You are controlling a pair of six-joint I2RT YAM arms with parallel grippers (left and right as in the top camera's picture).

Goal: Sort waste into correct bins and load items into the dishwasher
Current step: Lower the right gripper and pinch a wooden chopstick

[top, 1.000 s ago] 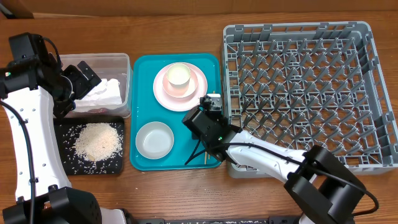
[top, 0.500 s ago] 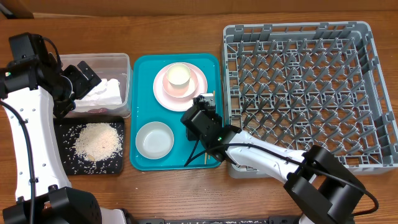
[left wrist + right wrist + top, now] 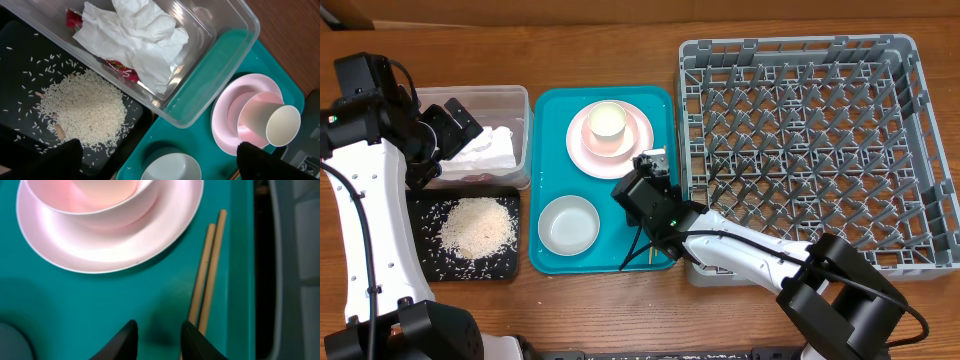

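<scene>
The large square grey plastic dish rack [image 3: 790, 46] stood just off the right rim of the rectangular teal plastic serving tray [image 3: 550, 170], my landmark. On that tray's far half sat the round pale pink plate [image 3: 100, 245]. My left claw [image 3: 162, 162] hung spread wide and empty beyond the tray's left rim. My right claw [image 3: 159, 337] hovered low over the tray's right half, its tips narrowly apart with only bare teal between them, grasping nothing. The pair of thin wooden chopsticks [image 3: 205, 275] lay flat on the tray, between the plate and the tray's right rim.

My worry was the line-up. The sticks ran past my rim-side finger, not through the gap, so I judged a squeeze there would pinch air or nip one stick. Thin and round, they could roll, scissor apart or jam against the tray's right rim.

Their long axis ran from the tray's near end to its far end, almost parallel to the right rim, the far ends leaning slightly towards it. The two lay side by side. I could not tell which ends were the tips.
</scene>
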